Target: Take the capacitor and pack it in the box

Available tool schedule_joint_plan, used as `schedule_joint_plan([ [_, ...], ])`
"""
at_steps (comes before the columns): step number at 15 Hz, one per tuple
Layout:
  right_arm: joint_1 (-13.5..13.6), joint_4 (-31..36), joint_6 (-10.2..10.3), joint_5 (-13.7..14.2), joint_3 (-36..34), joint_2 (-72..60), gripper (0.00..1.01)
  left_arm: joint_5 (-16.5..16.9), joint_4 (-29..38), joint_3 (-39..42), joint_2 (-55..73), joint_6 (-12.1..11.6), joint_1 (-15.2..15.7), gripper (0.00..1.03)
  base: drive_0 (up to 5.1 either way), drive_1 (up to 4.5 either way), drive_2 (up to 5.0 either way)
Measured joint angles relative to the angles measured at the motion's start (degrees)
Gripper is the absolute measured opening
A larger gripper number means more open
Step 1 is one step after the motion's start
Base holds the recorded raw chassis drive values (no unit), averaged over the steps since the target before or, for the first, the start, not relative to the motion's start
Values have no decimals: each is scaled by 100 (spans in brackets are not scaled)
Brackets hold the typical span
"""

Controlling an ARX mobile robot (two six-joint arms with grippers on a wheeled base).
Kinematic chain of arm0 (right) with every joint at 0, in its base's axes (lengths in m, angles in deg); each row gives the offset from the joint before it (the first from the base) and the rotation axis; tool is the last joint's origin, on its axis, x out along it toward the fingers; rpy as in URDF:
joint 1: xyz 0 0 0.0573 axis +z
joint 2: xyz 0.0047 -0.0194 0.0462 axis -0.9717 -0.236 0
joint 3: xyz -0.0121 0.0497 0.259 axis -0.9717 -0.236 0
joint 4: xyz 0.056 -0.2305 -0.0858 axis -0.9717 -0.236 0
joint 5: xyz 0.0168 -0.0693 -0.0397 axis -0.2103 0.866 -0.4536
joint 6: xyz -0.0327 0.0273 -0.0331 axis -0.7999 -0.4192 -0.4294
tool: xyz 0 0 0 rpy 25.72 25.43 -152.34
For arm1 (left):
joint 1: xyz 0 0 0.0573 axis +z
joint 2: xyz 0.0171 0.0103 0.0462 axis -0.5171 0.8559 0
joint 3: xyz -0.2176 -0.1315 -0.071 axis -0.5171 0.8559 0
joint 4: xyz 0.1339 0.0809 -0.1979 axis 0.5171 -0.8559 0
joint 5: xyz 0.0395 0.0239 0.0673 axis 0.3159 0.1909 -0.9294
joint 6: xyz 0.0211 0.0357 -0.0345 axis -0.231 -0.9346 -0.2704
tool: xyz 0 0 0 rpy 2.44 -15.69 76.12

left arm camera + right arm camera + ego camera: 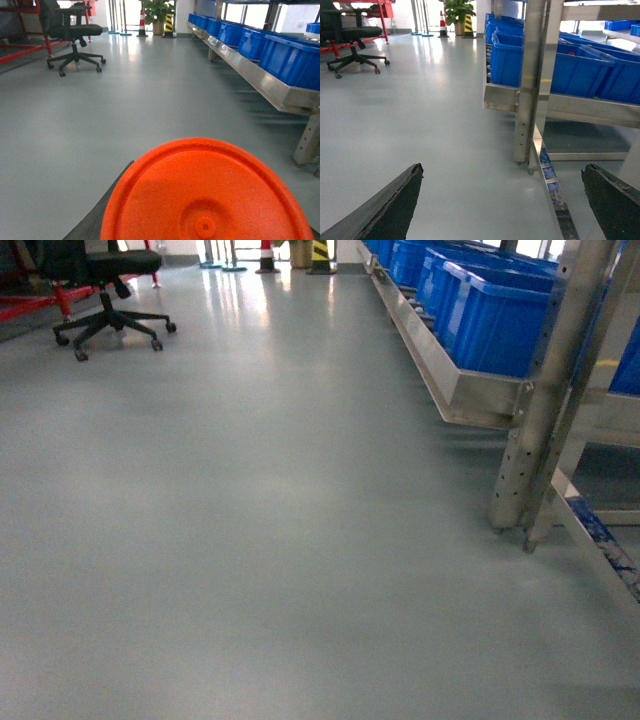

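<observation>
Head view. A bare grey floor [250, 540] is shown, with a steel rack [530, 410] at the right carrying blue bins [490, 320] and an office chair [105, 300] far to the left of the rack. Neither arm, nor the capacitor, nor the box is seen here; the step in hand is judged to be carrying the capacitor toward a box still to be found.

Left wrist view. The capacitor [207, 192] fills the lower frame as a bright orange disc, its flat end face turned to the camera, with a small moulded hub near the bottom edge. Its long axis is therefore judged to run roughly along the camera's line of sight, away from the wrist and toward the floor left of the rack; the side is not seen. A dark finger [100, 215] of the left gripper [165, 235] shows just beside the disc's left rim. A hold on the capacitor is likely, but the exact jaw width cannot be told. A good carry is judged to need a firm grip and level wrist, so the cylinder does not tilt before the box is reached.

Right wrist view. The right gripper [502, 205] is seen with both dark fingers [390, 207] spread wide and nothing between them, with the rack's upright further ahead.
</observation>
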Motion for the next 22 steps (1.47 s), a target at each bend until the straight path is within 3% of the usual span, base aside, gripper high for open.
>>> schedule_joint_plan([
  [22, 0, 20, 0, 0, 0, 0, 98, -4, 0, 0, 0, 0, 0, 43, -502, 247, 209],
])
